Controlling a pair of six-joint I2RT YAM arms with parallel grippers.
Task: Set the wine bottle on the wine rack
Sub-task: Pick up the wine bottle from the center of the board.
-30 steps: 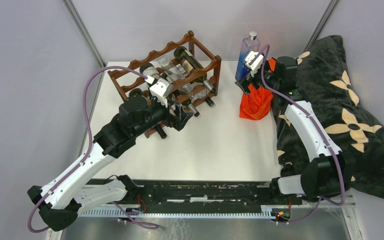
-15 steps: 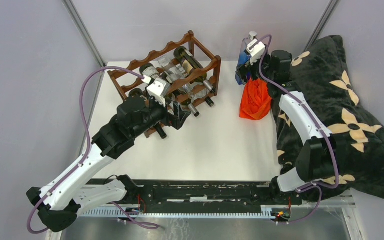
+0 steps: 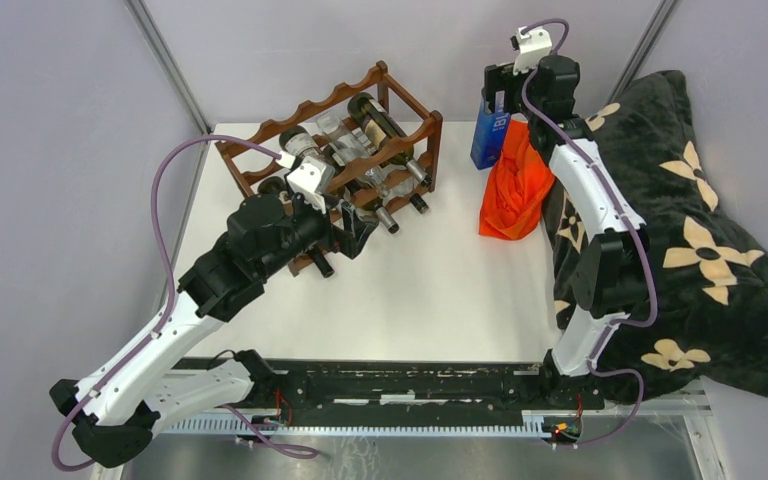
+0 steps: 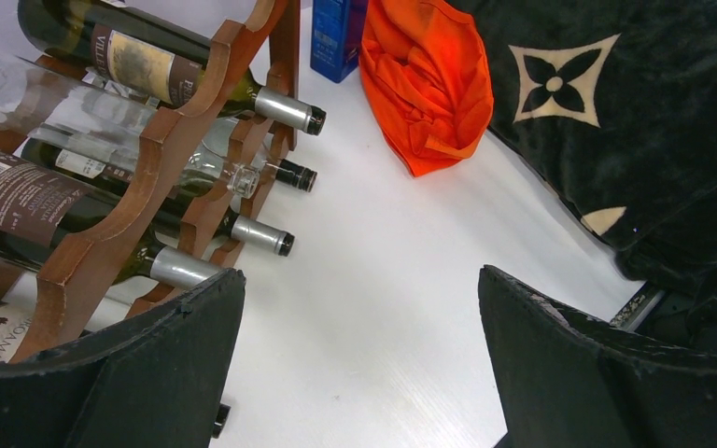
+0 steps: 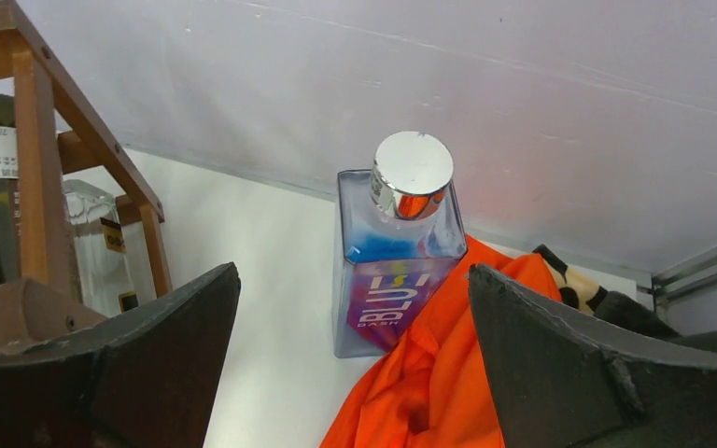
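Note:
The wine rack (image 3: 434, 150) stands at the table's back left, reddish-brown wood with wavy rails, and several wine bottles (image 3: 380, 122) lie in it with their necks toward the front right. My left gripper (image 3: 358, 232) hovers open by the rack's front corner with nothing in it; in the left wrist view the left gripper (image 4: 359, 273) frames bare table beside the rack (image 4: 163, 149). My right gripper (image 3: 500, 85) is raised, open and empty, above an upright blue square bottle (image 3: 487, 140) with a silver cap (image 5: 413, 166). In the right wrist view the right gripper (image 5: 353, 271) looks down on the blue bottle.
An orange cloth (image 3: 515, 190) lies bunched against the blue bottle's right side. A black blanket with cream flower shapes (image 3: 690, 230) covers the table's right edge. White table (image 3: 440, 290) lies between the arms, and the grey back wall stands just behind the bottle.
My right gripper has risen and drawn back from beside the blue bottle to above its cap, staying open. The orange cloth still lies where it was by the bottle. The left arm barely shifted.

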